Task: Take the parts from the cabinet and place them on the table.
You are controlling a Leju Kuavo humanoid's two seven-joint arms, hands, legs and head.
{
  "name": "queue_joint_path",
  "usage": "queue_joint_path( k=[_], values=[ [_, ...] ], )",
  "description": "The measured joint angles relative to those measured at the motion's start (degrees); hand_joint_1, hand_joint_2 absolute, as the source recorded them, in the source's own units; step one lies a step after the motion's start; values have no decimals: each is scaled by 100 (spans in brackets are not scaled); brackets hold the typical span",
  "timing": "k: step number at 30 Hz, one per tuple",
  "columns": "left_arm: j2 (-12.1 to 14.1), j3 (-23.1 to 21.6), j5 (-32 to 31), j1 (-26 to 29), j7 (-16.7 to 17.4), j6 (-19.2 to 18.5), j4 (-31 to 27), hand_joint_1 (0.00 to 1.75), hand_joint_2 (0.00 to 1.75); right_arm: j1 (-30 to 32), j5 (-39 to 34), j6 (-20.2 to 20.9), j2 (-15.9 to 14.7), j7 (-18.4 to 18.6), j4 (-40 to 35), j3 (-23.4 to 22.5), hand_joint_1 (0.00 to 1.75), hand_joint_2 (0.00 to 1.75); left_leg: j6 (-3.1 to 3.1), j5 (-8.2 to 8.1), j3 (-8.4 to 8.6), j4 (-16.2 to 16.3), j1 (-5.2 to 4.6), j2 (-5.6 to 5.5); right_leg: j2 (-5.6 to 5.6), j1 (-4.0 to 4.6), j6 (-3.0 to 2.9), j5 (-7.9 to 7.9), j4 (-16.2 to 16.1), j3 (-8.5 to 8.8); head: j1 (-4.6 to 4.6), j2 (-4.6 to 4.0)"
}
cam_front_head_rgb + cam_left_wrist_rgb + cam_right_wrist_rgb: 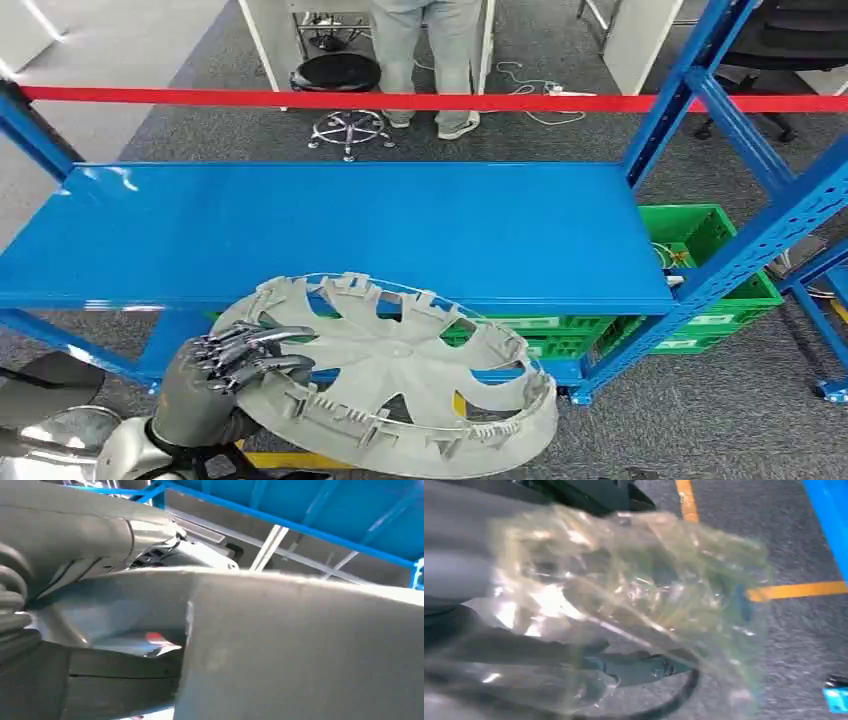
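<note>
Hubcap (400, 370) is gripped at rim by left hand (225, 375), held off blue shelf (330, 235); desk placement not yet done. Right hand (469, 580) blurred behind clear bag (634, 605); grip can't be told.

Bare blue shelf board (330, 235), green crates (700, 300) beneath

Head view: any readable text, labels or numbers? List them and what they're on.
None can be read.
White labels on the green crates under the blue shelf: too small and blurred.
Wheel cover held by the left hand: no lettering visible.
</note>
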Motion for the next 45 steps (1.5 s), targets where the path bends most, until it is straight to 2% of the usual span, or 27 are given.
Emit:
queue_joint_path(
  k=[1,2,3,4,5,7,8,9,10,14,17,19,21,23,25,28,29,31,33,34,35,36,38,40,41,44,45],
  values=[
    [2,0,93,-10,-48,-4,-4,175,175,0,11,2,0,-7,0,-13,0,0,60,48,-82,17,4,8,-1,-8,10,-389,347,-100,28,0],
    [4,-2,173,-3,-88,-11,-4,175,175,0,22,4,0,-9,0,-22,0,0,50,109,-172,30,-4,11,-3,-18,22,-713,764,-192,24,0],
    [4,-9,257,-1,-146,-30,-4,175,175,-1,35,4,0,-13,0,-26,0,0,55,172,-264,35,-13,21,-4,-20,37,-898,1142,-249,17,0],
    [4,-11,331,-1,-194,-61,-2,175,175,-3,37,4,0,-20,0,-30,0,0,50,228,-351,48,-15,30,-6,-19,50,-896,1364,-254,24,0],
    [2,-18,385,3,-231,-87,-2,175,175,-4,42,4,0,-26,0,-33,0,0,37,290,-454,67,-16,34,-7,-20,63,-715,1407,-166,22,0],
    [0,-31,455,7,-269,-125,-2,175,175,-6,61,4,0,-53,0,-46,0,0,-12,383,-661,150,1,38,-18,-30,80,-231,854,335,20,0],
    [-2,-31,478,6,-280,-127,-4,175,175,-14,68,6,0,-63,0,-61,0,0,-45,409,-738,219,5,37,-32,-41,93,-188,390,681,22,0],
    [-9,-31,483,7,-291,-127,-7,175,175,-30,74,9,2,-70,-2,-68,0,0,-75,428,-815,288,-29,37,-40,-41,116,-443,-74,976,30,0],
    [-11,-28,492,-4,-295,-127,-9,175,175,-37,85,13,2,-79,-2,-72,0,0,-99,449,-852,357,-32,41,-7,-20,33,-544,-346,1166,15,0],
    [-13,-37,538,5,-352,-146,-9,175,175,-14,109,22,24,-87,4,-79,0,0,-208,542,-929,387,5,23,-62,-25,-162,-445,-307,944,44,0],
    [-13,-52,616,0,-378,-201,-22,175,175,-25,127,15,17,-96,4,-83,0,0,-319,-517,-1120,1254,42,3,-68,-15,-255,-246,-297,776,-13,0],
    [-13,-57,680,1,-378,-254,-22,175,175,-22,135,17,17,-96,4,-83,0,0,-343,-803,-1191,1997,55,2,-70,-6,-249,-119,-266,601,-9,0],
    [-15,-57,884,-2,-378,-421,-22,175,175,-23,142,17,17,-103,4,-83,0,0,-316,-477,-932,1880,56,-2,-73,1,-240,-29,-213,420,-13,0],
    [-20,-55,1233,-7,-380,-661,-20,175,175,-28,170,17,17,-114,4,-85,0,0,-228,-153,-300,1009,49,-13,-58,24,-229,59,-192,304,-13,0],
    [-46,-24,1609,-19,-435,-910,-20,175,175,-32,186,20,44,-125,4,-94,0,0,-105,-340,239,138,15,-43,-46,41,-173,155,-187,252,-5,0],
    [-114,57,2011,-20,-518,-1181,-15,175,175,-22,221,20,48,-129,4,-127,0,0,-63,-265,173,83,-41,-42,-55,-8,-50,326,-257,200,-11,0],
    [-133,74,2050,-23,-538,-1220,-13,175,175,-6,223,20,48,-131,11,-129,0,0,-7,-135,139,-37,19,-23,-52,0,-12,296,-242,175,-7,0],
    [-179,101,2089,-25,-557,-1248,0,175,175,-7,223,20,48,-138,13,-151,0,0,59,-11,-13,-30,13,8,-44,4,16,-285,88,10,37,0],
    [-218,131,2092,-17,-559,-1257,15,175,175,-12,223,13,48,-138,11,-168,0,0,69,123,-205,2,-3,12,-46,0,49,-885,908,-169,46,0],
    [-225,136,2089,-15,-559,-1257,24,175,175,-12,223,15,48,-138,11,-168,0,0,67,186,-308,21,-9,19,-47,1,63,-969,1276,-228,55,0],
    [-229,140,2091,-9,-562,-1259,33,175,175,-11,223,13,48,-138,13,-168,0,0,59,248,-417,48,-12,24,-47,1,73,-848,1470,-202,48,0],
    [-230,144,2091,-7,-562,-1259,39,175,175,-10,223,13,48,-138,13,-170,0,0,49,302,-525,79,-11,29,-47,0,82,-595,1419,-66,52,0],
    [-249,153,2173,6,-559,-1320,48,175,175,-14,225,13,46,-138,13,-177,0,0,9,392,-728,173,-1,28,-48,-6,82,-184,757,477,52,0],
    [-321,201,2310,61,-548,-1375,46,175,175,-25,225,17,46,-155,11,-194,0,0,-44,440,-860,317,-34,27,-46,4,72,-468,-301,1236,59,0],
    [-350,223,2361,81,-544,-1401,46,175,175,-26,225,22,48,-166,13,-210,0,0,-77,497,-886,331,-34,36,-34,9,1,-584,-453,1274,44,0],
    [-426,308,2566,119,-551,-1495,48,175,175,24,229,31,50,-192,17,-223,0,0,-154,650,-938,319,-15,27,-49,22,-114,-470,-442,1092,61,0],
    [-448,341,2686,143,-559,-1559,48,175,175,25,234,33,63,-192,22,-225,0,0,-204,432,-986,377,9,-2,-77,2,-158,-410,-439,1043,50,0]
  ],
)
